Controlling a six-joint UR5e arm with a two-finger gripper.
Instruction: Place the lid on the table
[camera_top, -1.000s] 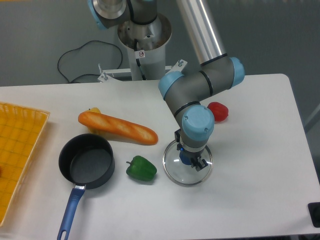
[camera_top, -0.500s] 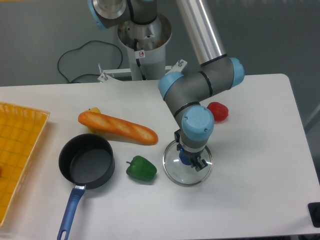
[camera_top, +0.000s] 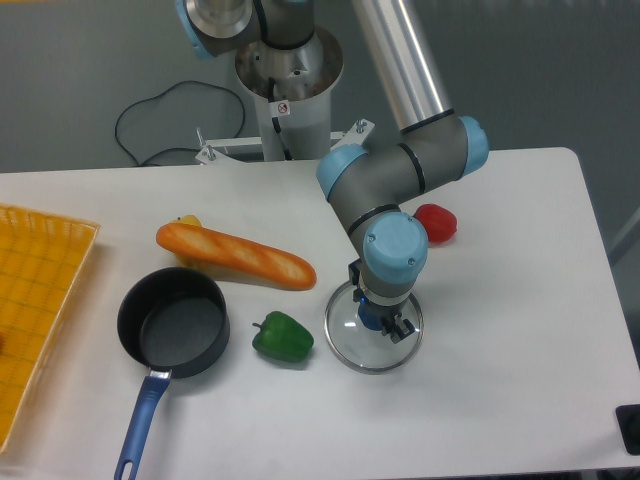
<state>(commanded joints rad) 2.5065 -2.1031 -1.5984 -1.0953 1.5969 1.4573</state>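
The claw (camera_top: 386, 322) points straight down and grips the blue knob of the round glass lid (camera_top: 373, 330). The lid sits low on the white surface (camera_top: 500, 330). A green pepper (camera_top: 283, 338) lies just beside the lid. A dark pot (camera_top: 173, 322) with a blue handle stands to its left. A long bread loaf (camera_top: 235, 256) lies above it. A red pepper (camera_top: 437, 222) peeks out behind the arm. A yellow tray (camera_top: 35, 310) sits at the left edge.

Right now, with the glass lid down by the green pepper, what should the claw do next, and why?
Probably open and let go. The lid seems to lie flat on the table, clear of the pot, and the claw looks closed on its blue knob.
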